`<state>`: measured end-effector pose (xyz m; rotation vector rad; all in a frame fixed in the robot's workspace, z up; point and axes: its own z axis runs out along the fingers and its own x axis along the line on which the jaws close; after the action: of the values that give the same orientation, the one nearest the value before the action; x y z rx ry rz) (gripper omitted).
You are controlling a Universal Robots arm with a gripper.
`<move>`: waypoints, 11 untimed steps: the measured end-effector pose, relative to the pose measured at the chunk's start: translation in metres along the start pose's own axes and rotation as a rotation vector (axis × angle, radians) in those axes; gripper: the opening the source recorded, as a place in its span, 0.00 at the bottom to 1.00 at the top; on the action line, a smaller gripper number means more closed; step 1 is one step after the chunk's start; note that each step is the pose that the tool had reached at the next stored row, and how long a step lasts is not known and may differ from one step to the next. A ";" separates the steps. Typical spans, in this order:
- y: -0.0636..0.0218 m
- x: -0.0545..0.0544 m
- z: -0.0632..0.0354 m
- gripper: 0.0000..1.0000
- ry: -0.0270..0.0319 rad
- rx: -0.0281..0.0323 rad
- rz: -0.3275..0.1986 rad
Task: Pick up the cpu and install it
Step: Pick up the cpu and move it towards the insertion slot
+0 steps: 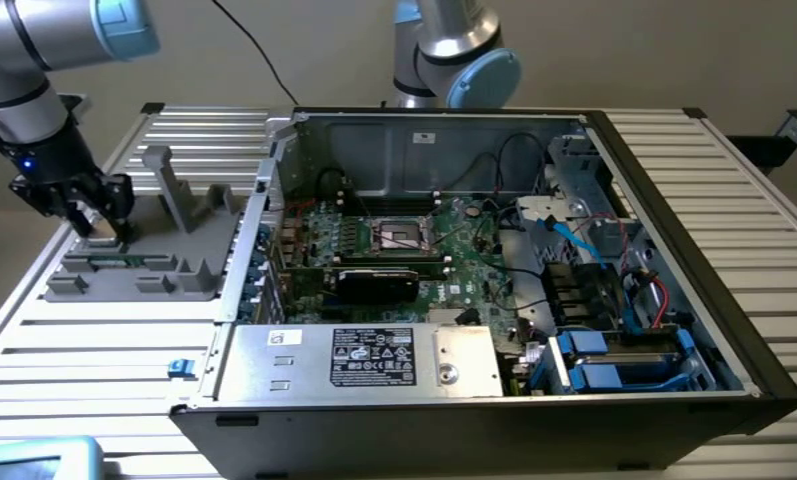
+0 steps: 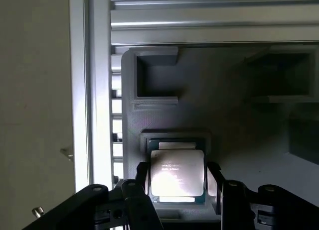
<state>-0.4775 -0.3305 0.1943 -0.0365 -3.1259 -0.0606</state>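
Grey plastic tray [image 1: 145, 272] lies on the slatted worktop [image 1: 91, 345] at the exterior view's left, just beside the open computer case [image 1: 698, 250]. The gripper [image 1: 94, 222] stands low over the tray's far left part, well apart from the motherboard socket [image 1: 405, 235]. In the wrist view, the cpu [image 2: 177, 172] lies flat in a square recess of the tray [image 2: 209, 90], silver top up. The gripper [image 2: 178, 179] grips it, with black fingers [image 2: 142, 171] set against two opposite edges.

Exterior view high, angled down on computer case [image 1: 425, 150] and grey tray [image 1: 138, 275], wrist view close over grey tray [image 2: 224, 100]
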 end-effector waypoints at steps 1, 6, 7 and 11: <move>0.0001 0.000 -0.0032 0.55 0.0002 0.0000 0.000; 0.0010 0.000 -0.0258 0.55 0.0009 -0.0001 0.000; 0.0012 0.000 -0.0303 0.55 0.0010 0.0000 0.000; 0.0018 0.001 -0.0487 0.55 0.0010 0.0001 0.000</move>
<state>-0.4773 -0.3305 0.2430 -0.0365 -3.1249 -0.0605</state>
